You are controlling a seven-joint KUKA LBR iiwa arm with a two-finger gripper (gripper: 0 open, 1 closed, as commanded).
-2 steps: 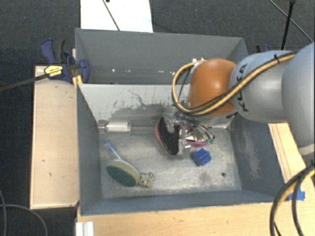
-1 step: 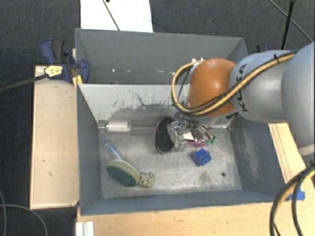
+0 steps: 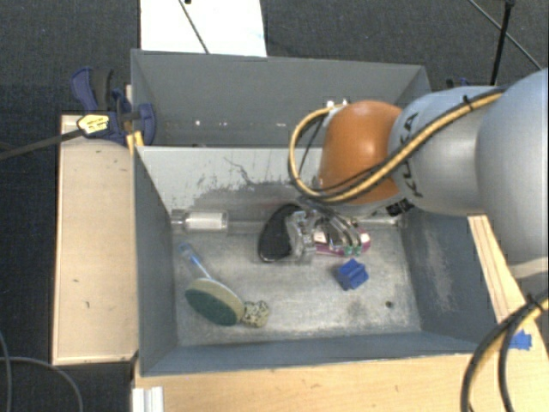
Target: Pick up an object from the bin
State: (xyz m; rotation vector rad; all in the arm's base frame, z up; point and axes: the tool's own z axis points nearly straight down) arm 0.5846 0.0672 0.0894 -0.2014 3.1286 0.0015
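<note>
Just one black oval [image 3: 274, 237] — one blue block [image 3: 352, 274].

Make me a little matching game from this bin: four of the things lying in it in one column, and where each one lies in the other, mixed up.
Things
1. black oval object
2. small blue block
3. round green pad
4. clear tube

Places
A. near-left corner of the bin floor
B. along the back edge of the floor, at the view's left
C. middle of the floor, right beside the gripper, on the view's left of it
D. just in front of the gripper, a little to the view's right

Pairs: 1-C, 2-D, 3-A, 4-B
</note>
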